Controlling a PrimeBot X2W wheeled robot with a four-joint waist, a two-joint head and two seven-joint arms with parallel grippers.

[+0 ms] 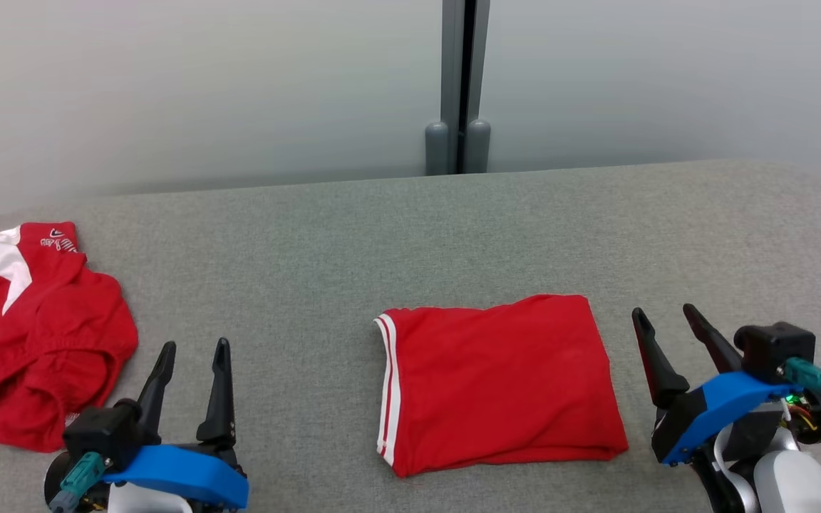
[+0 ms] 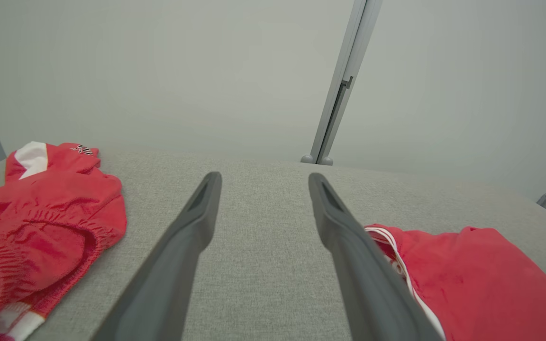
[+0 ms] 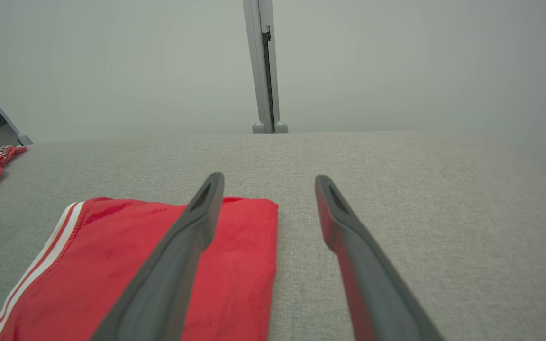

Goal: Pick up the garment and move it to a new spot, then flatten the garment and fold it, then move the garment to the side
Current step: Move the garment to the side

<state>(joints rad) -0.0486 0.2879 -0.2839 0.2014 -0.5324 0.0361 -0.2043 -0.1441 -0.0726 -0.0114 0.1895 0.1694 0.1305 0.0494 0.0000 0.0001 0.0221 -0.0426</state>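
— Where is the garment?

— The folded red garment [image 1: 499, 385] lies flat on the grey cloth-covered table [image 1: 382, 235], white stripes along its left edge, between my two grippers.

— And the grippers?

— Both are spread wide and hold nothing. My left gripper [image 1: 195, 344] sits between the folded piece and a crumpled red-and-white garment [image 1: 47, 335] at the table's left end. My right gripper [image 1: 663, 311] is just beside the folded piece's right edge.
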